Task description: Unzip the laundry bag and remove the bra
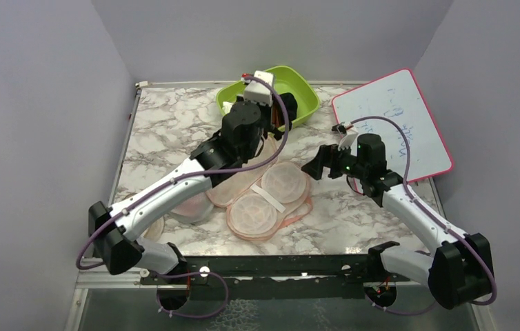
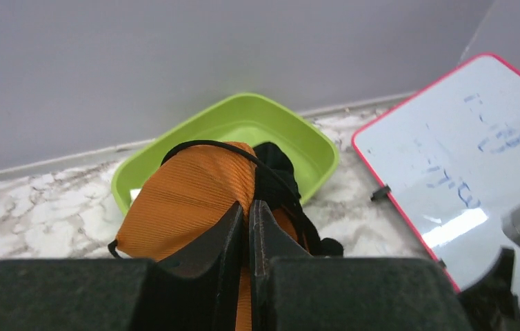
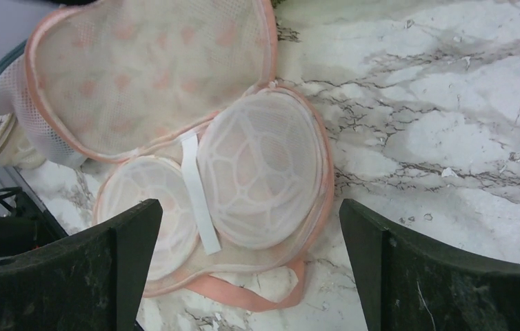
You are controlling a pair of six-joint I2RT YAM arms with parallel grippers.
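The left gripper (image 2: 248, 207) is up at the far middle of the marble table (image 1: 167, 124), its fingers pressed tight on the orange bra (image 2: 195, 193), pinching the fabric so the cup and black straps bunch up just in front of the green bin (image 2: 298, 134). The laundry bag (image 1: 271, 200) lies unzipped and spread flat in the middle of the table, its round mesh cups showing. The right gripper (image 3: 250, 221) hovers over it, fingers spread wide and holding nothing. A whiteboard (image 1: 395, 124) lies at the far right.
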